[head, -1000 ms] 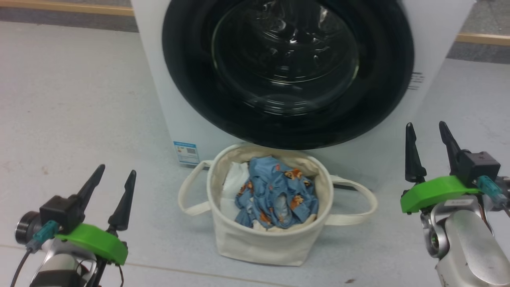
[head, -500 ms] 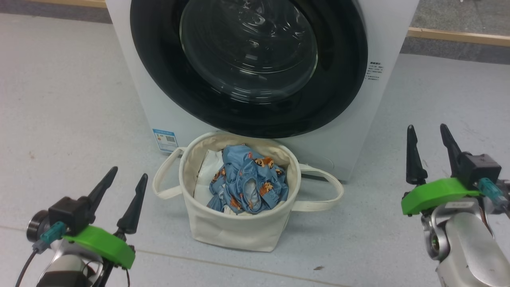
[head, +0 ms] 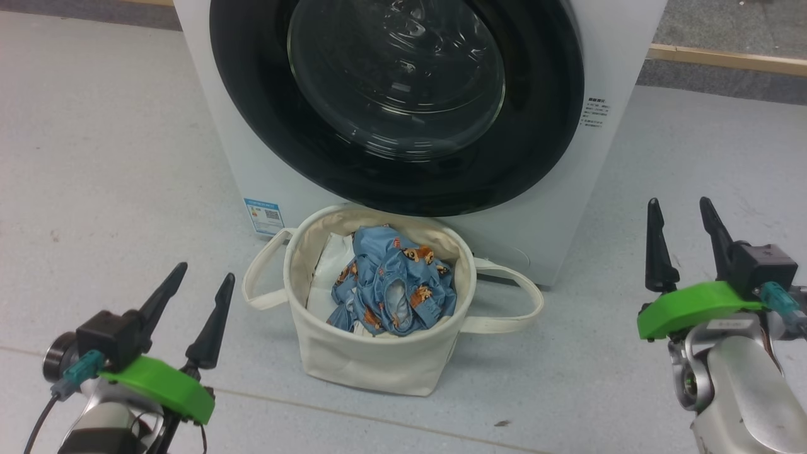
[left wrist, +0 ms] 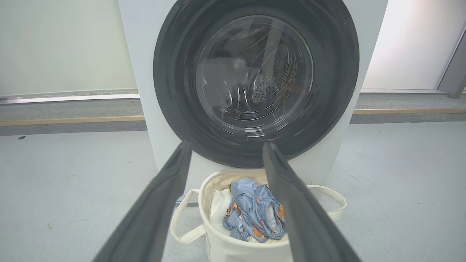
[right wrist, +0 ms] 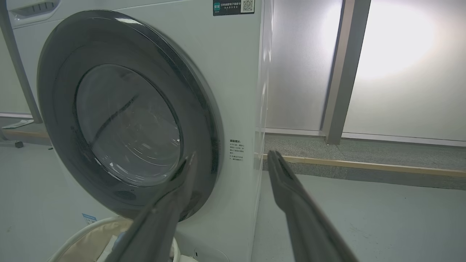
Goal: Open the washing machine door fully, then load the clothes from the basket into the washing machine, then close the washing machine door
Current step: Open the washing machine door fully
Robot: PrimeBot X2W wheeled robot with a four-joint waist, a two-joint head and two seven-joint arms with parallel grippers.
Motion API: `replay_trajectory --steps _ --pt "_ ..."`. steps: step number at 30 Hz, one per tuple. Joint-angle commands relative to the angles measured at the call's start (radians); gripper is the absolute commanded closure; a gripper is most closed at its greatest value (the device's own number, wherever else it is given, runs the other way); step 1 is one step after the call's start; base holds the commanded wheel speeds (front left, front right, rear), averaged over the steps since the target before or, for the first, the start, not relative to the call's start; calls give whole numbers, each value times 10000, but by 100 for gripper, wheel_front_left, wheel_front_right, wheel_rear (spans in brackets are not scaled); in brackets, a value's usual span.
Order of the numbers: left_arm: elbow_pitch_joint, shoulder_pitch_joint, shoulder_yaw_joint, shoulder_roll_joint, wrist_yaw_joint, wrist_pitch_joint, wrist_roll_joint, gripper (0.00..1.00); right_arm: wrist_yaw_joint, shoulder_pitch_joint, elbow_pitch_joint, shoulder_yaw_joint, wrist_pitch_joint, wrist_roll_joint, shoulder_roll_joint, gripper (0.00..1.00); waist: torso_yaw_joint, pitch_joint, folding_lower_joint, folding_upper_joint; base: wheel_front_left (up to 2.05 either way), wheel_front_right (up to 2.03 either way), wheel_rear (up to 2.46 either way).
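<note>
The supporting surface is a pale grey floor (head: 113, 157), smooth and lightly scuffed. A thin seam (head: 353, 413) crosses it at the near side. At the far edge runs a darker grey band (head: 693, 79), and behind that a low wooden strip (head: 725, 58).

Two items stand directly on the floor:
- The washing machine (head: 265, 183), a white cabinet, upright.
- The basket (head: 372, 366), upright, just in front of the machine's base and centred below its front. Its strap handles loop out to either side.

A small dark speck (head: 502, 423) lies near the basket, on the near side.
</note>
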Motion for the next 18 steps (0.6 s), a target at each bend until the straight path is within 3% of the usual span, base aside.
replay_trajectory --steps 1,10,18 --pt "-353 -491 361 306 67 -122 -59 0 0 -275 -278 90 -124 80 35 0 0 7 0 0 0 0 0" --pt "-603 -446 718 178 330 -122 -172 0 0 -321 -201 -160 -124 43 130 0 3 111 0 0 0 0 0" --pt "-1079 -276 1365 -132 226 -122 -608 0 0 -513 -241 -477 -124 211 199 0 118 532 0 0 0 0 0"
